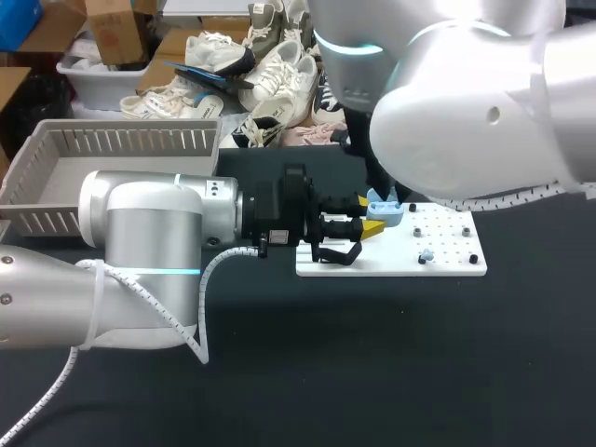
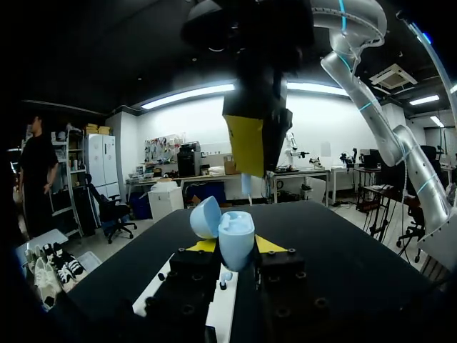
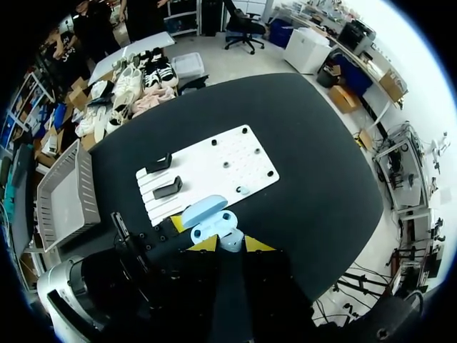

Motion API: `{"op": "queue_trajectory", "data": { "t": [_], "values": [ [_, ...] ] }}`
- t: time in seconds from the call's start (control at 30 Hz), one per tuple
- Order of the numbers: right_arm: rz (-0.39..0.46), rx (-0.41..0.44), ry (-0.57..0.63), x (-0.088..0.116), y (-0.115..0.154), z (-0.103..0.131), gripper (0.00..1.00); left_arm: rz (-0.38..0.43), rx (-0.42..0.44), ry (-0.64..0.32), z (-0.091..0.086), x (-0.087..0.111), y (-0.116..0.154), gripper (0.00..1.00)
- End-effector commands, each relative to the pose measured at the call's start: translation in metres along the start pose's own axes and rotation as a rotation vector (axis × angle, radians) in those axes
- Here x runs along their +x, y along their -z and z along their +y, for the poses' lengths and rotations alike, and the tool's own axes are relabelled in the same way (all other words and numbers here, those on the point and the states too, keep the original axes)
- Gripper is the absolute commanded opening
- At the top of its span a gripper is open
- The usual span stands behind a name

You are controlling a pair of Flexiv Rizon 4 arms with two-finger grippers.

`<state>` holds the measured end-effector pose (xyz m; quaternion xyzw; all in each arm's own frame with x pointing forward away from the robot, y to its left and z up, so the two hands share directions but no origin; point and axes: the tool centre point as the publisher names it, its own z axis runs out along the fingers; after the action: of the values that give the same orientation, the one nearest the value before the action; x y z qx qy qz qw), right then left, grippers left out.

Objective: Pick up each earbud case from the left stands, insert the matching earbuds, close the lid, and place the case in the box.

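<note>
Black tabletop (image 1: 391, 363), white pegboard (image 1: 447, 253) on it — above the board the left claw (image 1: 371, 215) grips the open pale-blue earbud case (image 1: 386, 210); the right claw (image 3: 230, 244) pinches an earbud (image 2: 246, 184) just over it. Grey box (image 1: 121, 140) stands well apart.

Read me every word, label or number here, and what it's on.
Small white label on the left arm's black wrist: too small to read.
Light blue earbud case in the jaws of the left gripper: no print visible.
Small light blue earbud in the jaws of the right gripper: no print visible.
</note>
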<state>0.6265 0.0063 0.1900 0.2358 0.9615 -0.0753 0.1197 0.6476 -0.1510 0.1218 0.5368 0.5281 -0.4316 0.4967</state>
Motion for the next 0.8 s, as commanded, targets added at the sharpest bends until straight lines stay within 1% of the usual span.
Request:
{"op": "queue_trajectory", "data": {
  "t": [0.03, 0.37, 0.8],
  "values": [
    [0.001, 0.006, -0.004, 0.0021, -0.0018, 0.0018, 0.00, -0.002, -0.005, -0.001, -0.0008, 0.0006, -0.0003, 0.00],
    [0.014, 0.008, -0.003, 0.0019, -0.0068, 0.0023, 0.00, -0.002, -0.005, -0.001, -0.0008, 0.0006, -0.0003, 0.00],
    [0.016, 0.006, -0.006, -0.0036, -0.0108, 0.0047, 0.00, -0.002, -0.005, -0.001, -0.0008, 0.0006, -0.0003, 0.00]
  ]
}}
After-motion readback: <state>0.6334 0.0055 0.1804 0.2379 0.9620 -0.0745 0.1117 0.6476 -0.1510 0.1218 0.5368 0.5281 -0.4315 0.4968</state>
